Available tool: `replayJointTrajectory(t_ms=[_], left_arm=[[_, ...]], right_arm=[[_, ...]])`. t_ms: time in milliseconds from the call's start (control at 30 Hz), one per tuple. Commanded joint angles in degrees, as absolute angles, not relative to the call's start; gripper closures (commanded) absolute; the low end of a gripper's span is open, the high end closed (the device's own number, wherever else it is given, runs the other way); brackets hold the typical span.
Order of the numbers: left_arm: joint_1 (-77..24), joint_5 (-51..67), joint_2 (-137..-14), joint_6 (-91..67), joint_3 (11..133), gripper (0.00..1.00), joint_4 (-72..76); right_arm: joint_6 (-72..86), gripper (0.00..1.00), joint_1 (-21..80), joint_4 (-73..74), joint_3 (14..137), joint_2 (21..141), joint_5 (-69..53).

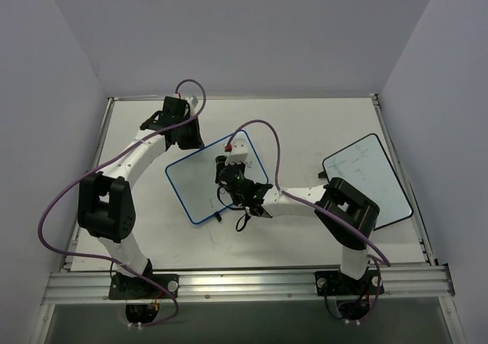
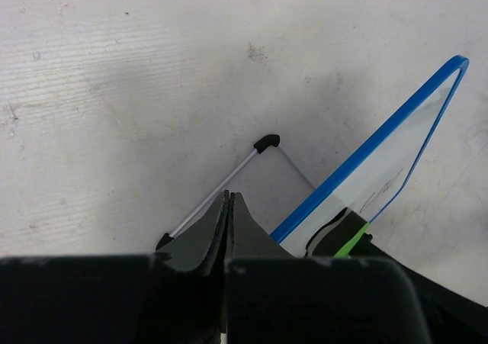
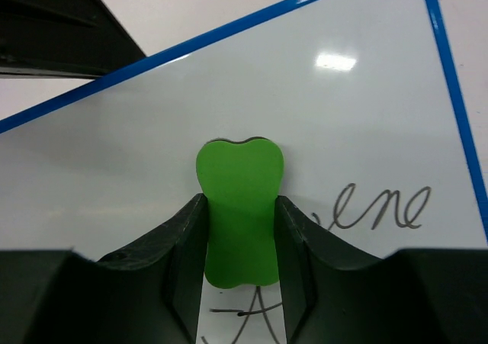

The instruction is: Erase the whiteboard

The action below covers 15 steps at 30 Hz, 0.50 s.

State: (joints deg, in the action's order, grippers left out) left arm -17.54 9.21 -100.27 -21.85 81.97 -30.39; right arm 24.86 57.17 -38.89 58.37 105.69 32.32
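Top view: right arm's wrist covers the whiteboard's middle, so the green eraser and most of the writing don't show there. Its elbow hides the black-framed board's near-left corner. Right wrist view: handwriting unreadable, lower line cut by eraser, right fingers and frame bottom. Left wrist view: wire stand's lower end vanishes behind the closed left fingers; can't tell if they pinch it. Whiteboard runs off behind the gripper body.

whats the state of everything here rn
whiteboard: propped tilted, writing still on it
green eraser: gripped, against the whiteboard
right gripper: shut on the green eraser
left gripper: shut, empty, behind the whiteboard
black-framed board: lying flat, untouched
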Motion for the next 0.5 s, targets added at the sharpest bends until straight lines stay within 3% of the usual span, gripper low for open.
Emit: replayJointTrajectory(t_ms=[0,467], left_arm=[[-18.5,10.8,-99.2,-21.4,81.7,0.98,-31.9],[-18.6,10.6,-99.6,-21.3,81.7,0.98,-32.0]], right_arm=[[26.4,1.00,53.7,-33.4,54.1,106.0,32.5],[28.2,1.00,46.8,-35.7,44.9,100.1,30.8]])
